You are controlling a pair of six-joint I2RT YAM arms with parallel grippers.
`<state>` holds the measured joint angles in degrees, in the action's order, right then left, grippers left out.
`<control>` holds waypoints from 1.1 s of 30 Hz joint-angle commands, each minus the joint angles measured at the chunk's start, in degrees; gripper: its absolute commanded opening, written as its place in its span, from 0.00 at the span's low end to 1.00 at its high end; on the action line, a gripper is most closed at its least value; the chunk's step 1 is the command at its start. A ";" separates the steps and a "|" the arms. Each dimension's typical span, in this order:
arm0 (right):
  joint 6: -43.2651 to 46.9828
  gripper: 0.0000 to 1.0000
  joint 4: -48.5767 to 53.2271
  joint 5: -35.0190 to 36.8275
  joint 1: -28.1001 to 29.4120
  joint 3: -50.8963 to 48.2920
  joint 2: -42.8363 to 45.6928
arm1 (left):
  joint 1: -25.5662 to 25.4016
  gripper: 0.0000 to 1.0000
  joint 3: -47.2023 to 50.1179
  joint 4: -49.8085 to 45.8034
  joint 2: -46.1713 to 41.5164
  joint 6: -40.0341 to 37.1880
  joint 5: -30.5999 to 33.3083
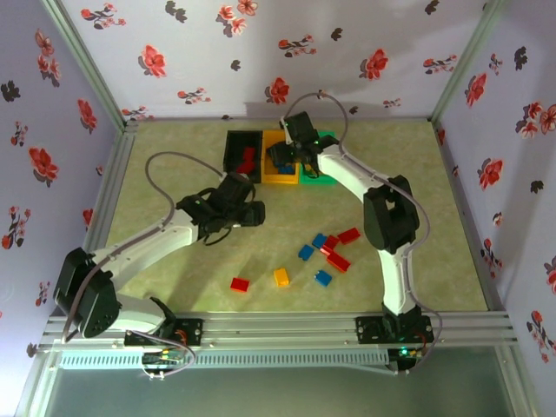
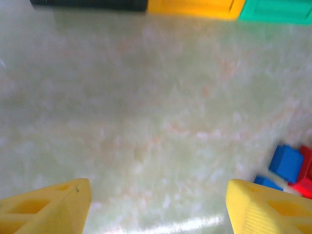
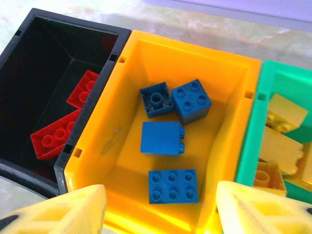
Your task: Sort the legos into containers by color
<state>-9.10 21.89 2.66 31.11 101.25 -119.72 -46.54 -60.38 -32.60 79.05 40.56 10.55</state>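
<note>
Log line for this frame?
right gripper: open above orange bin | bin: four blue bricks | left gripper: open, empty | table: loose bricks

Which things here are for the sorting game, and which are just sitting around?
For the job:
black plastic bin holding red plastic bricks
orange plastic bin holding blue bricks
green plastic bin holding yellow bricks
loose red, blue and yellow bricks on the table

Just there:
flower-patterned walls
metal frame rail
</note>
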 commanded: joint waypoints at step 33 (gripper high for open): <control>-3.81 0.69 1.40 1.74 -6.90 -23.67 22.06 | -19.02 0.67 -13.92 -15.03 26.63 16.38 -16.70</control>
<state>-12.23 22.63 4.45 24.71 78.63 -99.81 -65.73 -72.36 -45.36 103.92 58.92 -5.04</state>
